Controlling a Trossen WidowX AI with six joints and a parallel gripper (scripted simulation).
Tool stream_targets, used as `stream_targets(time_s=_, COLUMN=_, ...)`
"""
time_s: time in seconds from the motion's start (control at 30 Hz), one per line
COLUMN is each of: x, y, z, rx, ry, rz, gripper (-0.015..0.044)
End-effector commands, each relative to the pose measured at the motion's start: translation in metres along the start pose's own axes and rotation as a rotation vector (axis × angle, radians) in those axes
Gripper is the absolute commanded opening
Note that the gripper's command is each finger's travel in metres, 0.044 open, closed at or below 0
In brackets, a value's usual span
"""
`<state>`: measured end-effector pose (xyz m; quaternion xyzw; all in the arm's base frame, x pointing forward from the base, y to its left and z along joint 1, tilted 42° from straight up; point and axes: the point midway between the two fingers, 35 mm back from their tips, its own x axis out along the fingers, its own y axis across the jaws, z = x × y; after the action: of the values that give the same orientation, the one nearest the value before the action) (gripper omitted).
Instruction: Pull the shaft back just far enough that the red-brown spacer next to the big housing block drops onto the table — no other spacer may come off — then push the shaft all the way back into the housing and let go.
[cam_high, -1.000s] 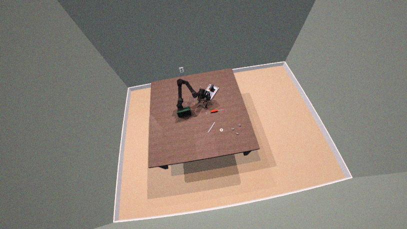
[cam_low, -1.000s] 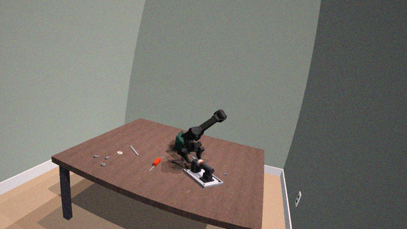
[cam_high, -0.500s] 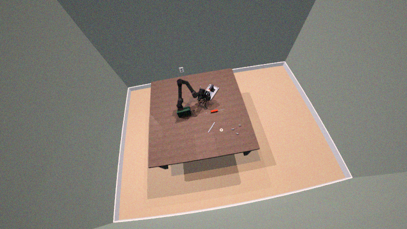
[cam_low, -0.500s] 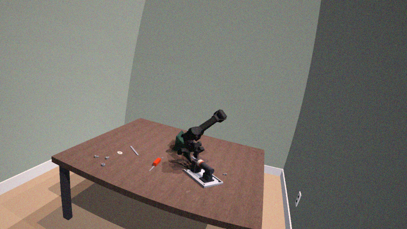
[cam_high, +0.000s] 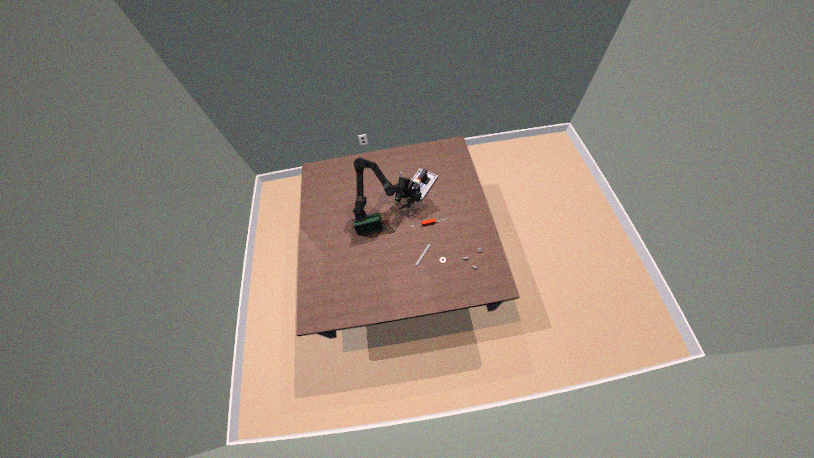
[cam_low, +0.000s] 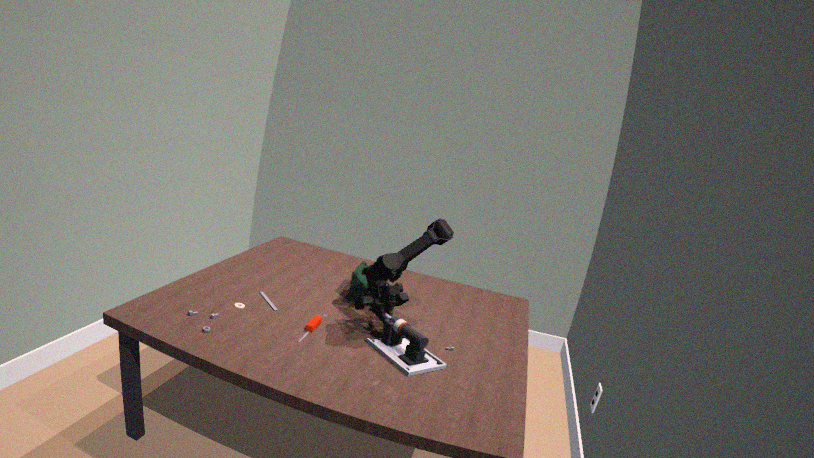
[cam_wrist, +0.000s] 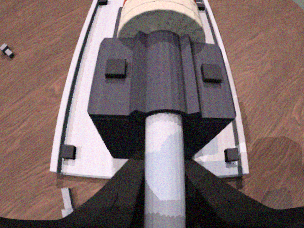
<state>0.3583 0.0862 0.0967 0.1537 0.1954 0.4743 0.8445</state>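
The grey shaft (cam_wrist: 164, 150) sticks out of the dark near support block (cam_wrist: 160, 75) toward me. My gripper (cam_wrist: 158, 157) (cam_low: 385, 315) is shut on the shaft, with a black finger on each side of it, close to the block's near face. Cream spacers (cam_wrist: 162, 22) (cam_low: 399, 322) sit on the shaft beyond that block. The red-brown spacer (cam_low: 404, 325) is a thin band between the cream ones and the big dark housing (cam_low: 417, 336) (cam_high: 424, 175). Only a sliver of it shows at the top edge in the wrist view. The shaft's far end is hidden.
The blocks stand on a white base plate (cam_high: 430, 186) (cam_wrist: 82, 125). A small bolt (cam_low: 449, 348) (cam_wrist: 7, 50) lies beside it, and a grey piece (cam_wrist: 67, 200) near its corner. An orange-red screwdriver (cam_high: 428, 222) (cam_low: 313, 323), a bar (cam_high: 422, 254) and a washer (cam_high: 442, 259) lie farther off.
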Motion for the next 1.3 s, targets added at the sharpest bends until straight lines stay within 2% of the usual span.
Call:
stream_targets(time_s=0.0, x=-0.002, y=0.0, z=-0.002, rx=0.003, ry=0.0, rz=0.0, gripper=0.0)
stream_targets(time_s=1.27, x=-0.011, y=0.0, z=-0.011, rx=0.004, ry=0.0, rz=-0.001, gripper=0.0)
